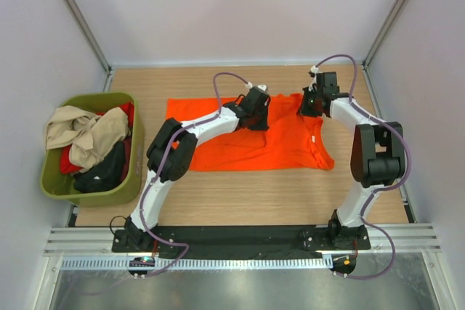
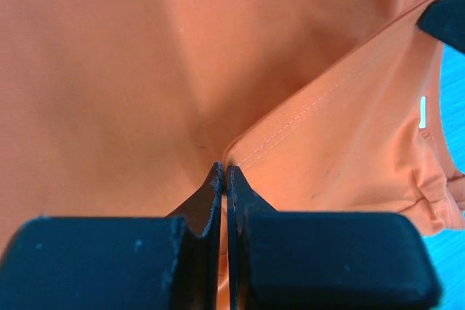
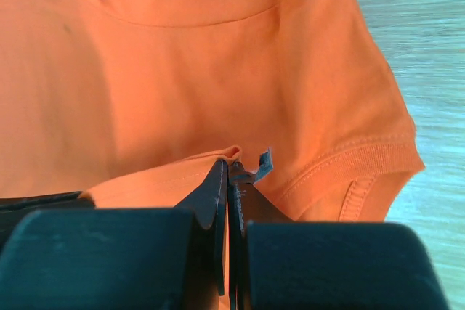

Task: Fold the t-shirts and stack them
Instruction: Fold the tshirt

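A bright orange t-shirt lies spread on the wooden table, its neck toward the right. My left gripper is down on the shirt near the middle, and in the left wrist view it is shut on a stitched hem of the orange cloth. My right gripper is at the far right part of the shirt. In the right wrist view it is shut on a raised fold of the orange cloth, with a sleeve beside it. Other t-shirts, beige, red and black, lie crumpled in a tub.
The olive-green tub stands at the table's left edge. Grey walls and metal posts close in the table on the left, back and right. Both arm bases sit on a black plate at the near edge.
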Available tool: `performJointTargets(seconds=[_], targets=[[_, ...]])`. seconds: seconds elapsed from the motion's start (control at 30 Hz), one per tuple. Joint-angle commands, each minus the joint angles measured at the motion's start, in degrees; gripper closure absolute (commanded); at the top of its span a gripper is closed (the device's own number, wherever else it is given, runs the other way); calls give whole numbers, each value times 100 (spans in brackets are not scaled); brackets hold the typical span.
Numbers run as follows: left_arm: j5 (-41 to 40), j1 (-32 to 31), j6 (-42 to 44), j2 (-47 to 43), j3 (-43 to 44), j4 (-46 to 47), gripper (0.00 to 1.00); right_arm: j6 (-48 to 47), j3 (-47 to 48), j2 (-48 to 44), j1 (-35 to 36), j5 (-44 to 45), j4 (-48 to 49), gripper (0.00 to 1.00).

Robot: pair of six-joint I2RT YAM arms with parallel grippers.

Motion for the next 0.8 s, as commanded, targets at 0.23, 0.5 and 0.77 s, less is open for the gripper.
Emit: performJointTargets(seconds=[0.23,0.5,0.77], targets=[[-449,110,-293,60,94,-97,100,-202,85,313,95,-261,807,99],[-467,118,-416,42,-20,-97,100,-386,-249,286,306,-358,1519,99],[-739,118,-644,-10,-38,-299,95,-545,-20,629,394,-165,1299,95]])
